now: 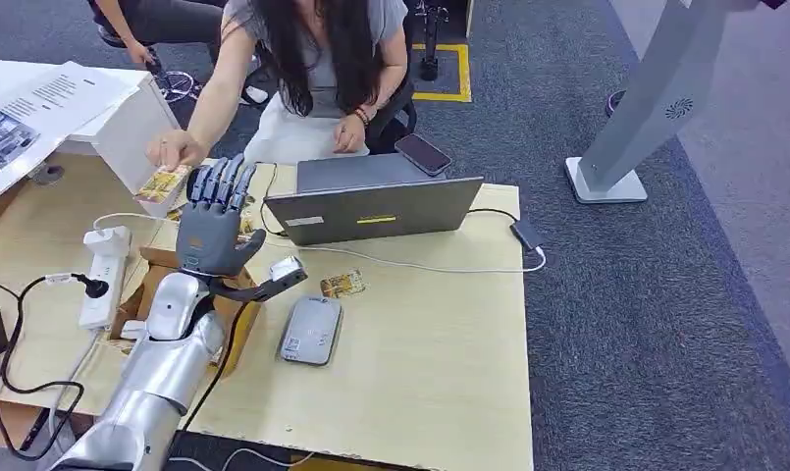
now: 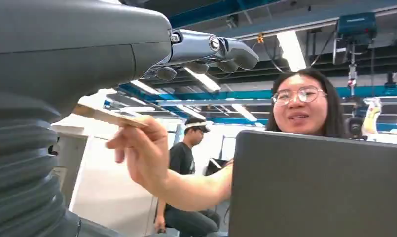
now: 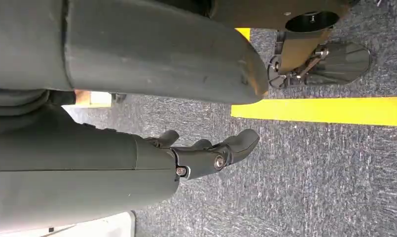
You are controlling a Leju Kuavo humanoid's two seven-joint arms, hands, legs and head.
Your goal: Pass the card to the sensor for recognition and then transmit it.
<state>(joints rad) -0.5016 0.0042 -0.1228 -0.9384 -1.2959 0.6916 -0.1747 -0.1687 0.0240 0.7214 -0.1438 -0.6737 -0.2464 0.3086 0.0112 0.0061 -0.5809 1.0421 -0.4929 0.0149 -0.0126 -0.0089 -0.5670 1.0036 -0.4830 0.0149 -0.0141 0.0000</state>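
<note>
Pale wood is what you see across the table point(image 1: 440, 363); your left hand point(image 1: 214, 221) is raised above its far left part, palm down, fingers point(image 1: 224, 182) stretched forward and slightly spread, thumb out to the side, holding nothing; just beyond those fingertips a person's hand point(image 1: 175, 149) pinches the card point(image 1: 161, 184), which hangs tilted over the table edge, close to your fingers; from the head view you cannot tell whether card and fingers touch; in the left wrist view the same card point(image 2: 112, 116) sits edge-on between the person's fingers, below your extended fingers point(image 2: 221, 49) and apart from them.

Nearer you, the grey card sensor point(image 1: 310, 330) lies flat on the table, just right of your forearm; a second card point(image 1: 342, 285) lies face up just beyond the sensor, between it and the open grey laptop point(image 1: 376, 208); a brown cardboard box point(image 1: 150, 285) sits under your wrist, and a white power strip point(image 1: 104, 275) lies to its left with a black plug in it.

Your right hand point(image 3: 206, 153) hangs over grey carpet point(image 3: 309, 187) beside a yellow floor line point(image 3: 324, 110); its fingers are loosely curved and apart, gripping nothing.
</note>
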